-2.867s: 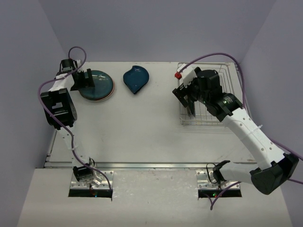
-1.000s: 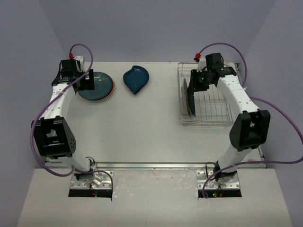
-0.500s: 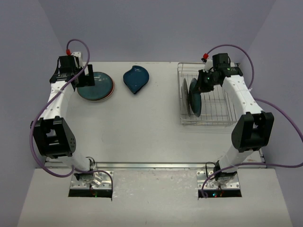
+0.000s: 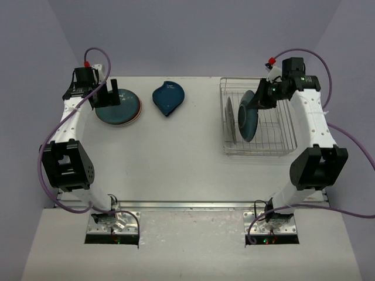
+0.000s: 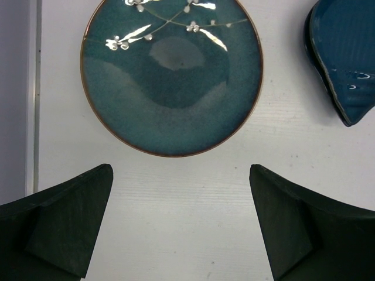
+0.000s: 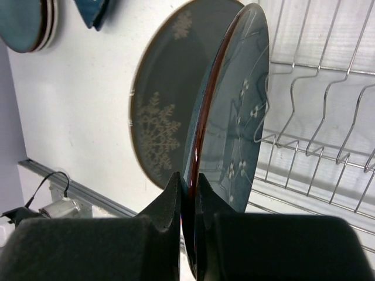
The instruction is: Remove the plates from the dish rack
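Teal plate (image 6: 237, 111) stands on edge in the rack (image 4: 275, 150), leaning, its top rim clenched by the right claw (image 6: 187, 182). I'd say the way out is straight up, past the snowflake plate (image 6: 158, 117) just beside it. Left claw (image 5: 180, 175) gapes, well apart.

The left arm (image 4: 67, 126) is being stretched toward the far left corner, with the left gripper (image 4: 105, 96) being pointed downward and its fingers (image 5: 64, 222) being spread wide. The right arm (image 4: 313, 117) is being extended to the far right, wrist being turned leftward, the right gripper (image 6: 187, 178) being clamped onto the teal plate (image 6: 240, 117) rim.
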You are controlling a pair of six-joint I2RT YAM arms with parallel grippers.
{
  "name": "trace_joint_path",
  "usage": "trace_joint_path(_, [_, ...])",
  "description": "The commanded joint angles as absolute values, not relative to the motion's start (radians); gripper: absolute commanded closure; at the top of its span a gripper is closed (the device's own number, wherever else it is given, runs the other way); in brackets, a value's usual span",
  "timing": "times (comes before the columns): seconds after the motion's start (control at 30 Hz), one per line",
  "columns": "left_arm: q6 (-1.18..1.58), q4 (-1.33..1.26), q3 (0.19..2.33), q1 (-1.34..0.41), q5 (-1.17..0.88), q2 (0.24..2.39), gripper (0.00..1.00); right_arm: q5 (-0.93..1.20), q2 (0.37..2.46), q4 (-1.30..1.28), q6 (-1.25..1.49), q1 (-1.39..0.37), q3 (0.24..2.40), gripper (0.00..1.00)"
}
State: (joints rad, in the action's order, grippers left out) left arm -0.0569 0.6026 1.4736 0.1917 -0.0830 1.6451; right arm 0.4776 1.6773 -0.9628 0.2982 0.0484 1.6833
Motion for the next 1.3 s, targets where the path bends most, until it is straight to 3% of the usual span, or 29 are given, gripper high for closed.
trace_joint_path(0.0, [-0.035,0.591,1.544,0.196,-0.186,1.623,0.0,0.579,1.554,-0.9,0.223,0.048,1.828,1.0])
trace_joint_path(0.23, [-0.015,0.593,1.582,0.196,-0.498,1.564,0.01,0.616,1.503,-0.822,-0.044,0.03,1.897,1.0])
trace_joint_path(0.37, [0.055,0.598,1.614,0.194,-0.713,1.533,0.05,0.549,1.438,-0.702,-0.33,-0.136,1.875,1.0])
trace_joint_path(0.63, [0.11,0.659,1.679,0.191,-0.976,1.505,0.07,0.354,1.197,-0.364,-1.033,-0.581,1.418,1.0])
trace_joint_path(0.87, [-0.015,0.799,1.646,0.155,-0.992,1.463,0.12,0.352,1.089,-0.201,-1.475,-0.804,1.139,1.0])
trace_joint_path(1.1, [-0.245,0.989,1.548,-0.039,-0.865,1.433,0.21,0.306,1.059,-0.089,-1.566,-0.919,0.999,1.0])
trace_joint_path(1.27, [-0.279,1.069,1.493,-0.075,-0.899,1.459,0.33,0.263,1.049,-0.004,-1.576,-0.961,0.936,1.0])
